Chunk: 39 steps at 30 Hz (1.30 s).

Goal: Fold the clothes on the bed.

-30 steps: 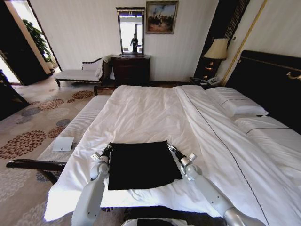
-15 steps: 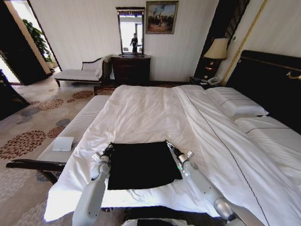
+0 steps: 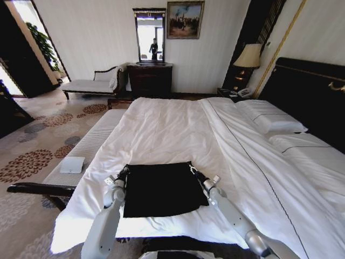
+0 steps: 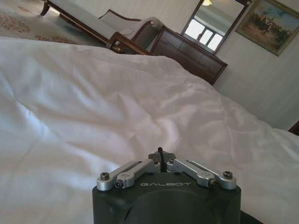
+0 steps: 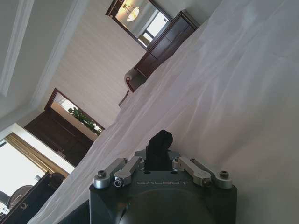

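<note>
Both grippers, left (image 3: pixel 125 170) and right (image 3: pixel 191 168), pinch the partly folded black T-shirt's (image 3: pixel 161 188) far corners on the bed (image 3: pixel 161 124), folding unfinished.

You have a black T-shirt (image 3: pixel 161 188) lying flat on the near part of the bed (image 3: pixel 172 127), folded into a rough rectangle with a plain dark surface facing up. Its far edge runs straight across, and both far corners are pinched: the left one in the left hand (image 3: pixel 124 169), the right one in the right hand (image 3: pixel 191 168). A small tuft of black cloth (image 5: pixel 158 145) sticks up between the right hand's fingers. The bed is wide, with white, lightly creased bedding, pillows and a dark headboard.
</note>
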Motion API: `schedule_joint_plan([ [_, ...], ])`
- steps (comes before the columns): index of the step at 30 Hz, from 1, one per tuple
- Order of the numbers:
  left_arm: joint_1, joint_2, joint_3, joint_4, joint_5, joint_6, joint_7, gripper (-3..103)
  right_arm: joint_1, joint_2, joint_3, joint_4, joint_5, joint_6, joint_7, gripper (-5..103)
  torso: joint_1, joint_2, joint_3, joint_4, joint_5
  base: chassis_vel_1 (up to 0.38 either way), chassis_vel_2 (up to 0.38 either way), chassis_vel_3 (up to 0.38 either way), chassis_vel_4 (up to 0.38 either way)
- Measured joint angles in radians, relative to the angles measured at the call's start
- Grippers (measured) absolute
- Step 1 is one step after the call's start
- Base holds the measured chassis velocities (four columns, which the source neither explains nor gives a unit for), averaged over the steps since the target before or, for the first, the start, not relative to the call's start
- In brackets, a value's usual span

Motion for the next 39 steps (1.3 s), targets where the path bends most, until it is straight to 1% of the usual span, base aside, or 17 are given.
schedule_joint_plan([
  [2,0.002,-0.003,0.000,-0.002,0.004,-0.001,-0.001,0,0.000,0.002,0.002,0.004,0.000,0.012,0.000,13,0.000,0.000,0.000,-0.0001,0.0000,0.000,0.000,0.000,0.000],
  [3,0.002,-0.003,0.000,-0.002,0.004,-0.001,-0.001,0,0.000,0.002,0.002,0.004,0.000,0.012,0.000,13,0.000,0.000,0.000,-0.0001,0.0000,0.000,0.000,0.000,0.000],
  [5,0.003,-0.004,0.000,-0.003,0.005,-0.003,-0.001,0,-0.001,0.003,0.005,0.014,0.002,0.025,0.000,3,0.000,0.000,0.000,-0.0001,0.0000,0.000,0.000,0.000,0.000],
  [6,0.004,-0.004,0.000,-0.005,0.005,-0.005,-0.001,0,-0.005,0.003,0.010,0.031,0.005,0.045,0.001,2,0.000,0.000,0.000,0.0000,-0.0002,0.000,0.000,0.000,0.000],
  [9,0.007,-0.004,-0.002,-0.012,0.005,-0.008,0.001,0,-0.019,0.000,0.019,0.069,0.016,0.071,0.009,2,0.000,0.000,0.000,0.0001,-0.0001,0.000,0.000,0.000,0.000],
  [11,0.013,0.000,-0.005,-0.027,-0.001,-0.011,0.005,0,-0.044,-0.011,0.031,0.131,0.040,0.093,0.020,2,0.000,0.000,0.000,0.0001,-0.0002,0.000,0.000,0.000,0.000],
  [13,0.029,0.007,-0.011,-0.072,-0.025,-0.016,0.012,0,-0.093,-0.037,0.053,0.256,0.058,0.127,0.026,2,0.000,0.000,0.000,-0.0001,-0.0001,0.000,0.000,0.000,0.000],
  [14,0.029,0.007,-0.011,-0.072,-0.025,-0.016,0.012,0,-0.093,-0.037,0.053,0.256,0.058,0.127,0.026,2,0.000,0.000,0.000,-0.0001,-0.0001,0.000,0.000,0.000,0.000],
  [16,0.043,0.009,-0.018,-0.111,-0.049,-0.020,0.016,0,-0.124,-0.056,0.068,0.334,0.070,0.140,0.034,2,0.000,0.000,0.000,-0.0003,-0.0001,0.000,0.000,0.000,0.000],
  [19,0.086,0.017,-0.048,-0.234,-0.116,-0.020,0.022,0,-0.179,-0.100,0.101,0.489,0.099,0.170,0.047,2,0.000,0.000,0.000,-0.0003,-0.0003,0.000,0.000,0.000,0.000],
  [21,0.094,0.020,-0.054,-0.256,-0.125,-0.020,0.022,0,-0.184,-0.107,0.106,0.509,0.101,0.176,0.049,2,0.000,0.000,0.000,-0.0001,-0.0003,0.000,0.000,0.000,0.000],
  [22,0.108,0.031,-0.069,-0.321,-0.152,-0.017,0.022,0,-0.201,-0.127,0.121,0.563,0.103,0.190,0.051,2,0.000,0.000,0.000,0.0002,0.0000,0.000,0.000,0.000,0.000],
  [24,0.116,0.049,-0.084,-0.396,-0.181,-0.012,0.021,0,-0.224,-0.152,0.149,0.637,0.103,0.205,0.060,2,0.000,0.000,0.000,0.0000,-0.0001,0.000,0.000,0.000,0.000],
  [25,0.116,0.049,-0.084,-0.396,-0.181,-0.012,0.021,0,-0.224,-0.152,0.149,0.637,0.103,0.205,0.060,2,0.000,0.000,0.000,0.0000,-0.0001,0.000,0.000,0.000,0.000],
  [28,0.130,0.088,-0.105,-0.511,-0.226,0.005,0.013,0,-0.264,-0.185,0.203,0.775,0.098,0.235,0.092,2,0.000,0.000,0.000,-0.0004,0.0000,0.000,0.000,0.000,0.000],
  [35,0.169,0.136,-0.141,-0.629,-0.251,0.018,0.004,0,-0.327,-0.206,0.286,0.931,0.075,0.273,0.128,2,0.000,0.000,0.000,-0.0001,-0.0002,0.000,0.000,0.000,0.000],
  [39,0.245,0.152,-0.175,-0.716,-0.250,0.018,0.002,0,-0.437,-0.203,0.353,1.026,0.010,0.297,0.137,2,0.000,0.000,0.000,-0.0001,-0.0002,0.000,0.000,0.000,0.000],
])
